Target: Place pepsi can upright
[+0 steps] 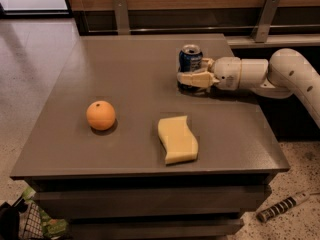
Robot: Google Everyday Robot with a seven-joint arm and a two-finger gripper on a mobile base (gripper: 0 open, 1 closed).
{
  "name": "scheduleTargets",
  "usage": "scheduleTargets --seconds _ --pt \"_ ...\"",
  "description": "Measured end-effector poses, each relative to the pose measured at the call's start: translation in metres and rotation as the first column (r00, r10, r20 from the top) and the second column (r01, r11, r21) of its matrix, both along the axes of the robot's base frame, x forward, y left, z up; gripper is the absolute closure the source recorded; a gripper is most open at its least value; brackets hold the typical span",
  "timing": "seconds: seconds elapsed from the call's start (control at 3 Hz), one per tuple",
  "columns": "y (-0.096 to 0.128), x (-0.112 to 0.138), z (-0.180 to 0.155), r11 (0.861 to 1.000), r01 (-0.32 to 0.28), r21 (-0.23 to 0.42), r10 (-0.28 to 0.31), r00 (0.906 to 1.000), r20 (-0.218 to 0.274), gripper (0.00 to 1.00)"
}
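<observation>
The pepsi can (190,59), dark blue with a silver top, stands upright on the grey table (125,84) near its far right corner. My gripper (193,79) reaches in from the right on a white arm (280,74). It sits around the can, one finger on the near side and one on the far side, and hides a band across the can's lower middle. I cannot tell whether it touches the can.
An orange (100,115) lies at the front left of the table. A yellow sponge (177,139) lies at the front middle. A wooden wall with metal brackets (120,14) runs behind the table. A black and white object (282,206) lies on the floor at the right.
</observation>
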State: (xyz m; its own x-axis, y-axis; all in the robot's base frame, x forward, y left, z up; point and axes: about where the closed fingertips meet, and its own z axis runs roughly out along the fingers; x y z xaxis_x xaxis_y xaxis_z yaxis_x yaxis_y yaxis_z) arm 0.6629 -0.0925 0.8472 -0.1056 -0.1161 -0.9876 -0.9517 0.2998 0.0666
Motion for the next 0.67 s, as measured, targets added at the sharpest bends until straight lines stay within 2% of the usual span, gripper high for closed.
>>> scheduleTargets --seconds 0.33,0.67 --pt "0.0002 0.0 0.0001 1.0 0.0 0.0 0.0 1.0 0.0 0.05" --pt "0.0023 -0.0001 0.0001 1.0 -0.004 0.001 0.004 1.0 0.0 0.0"
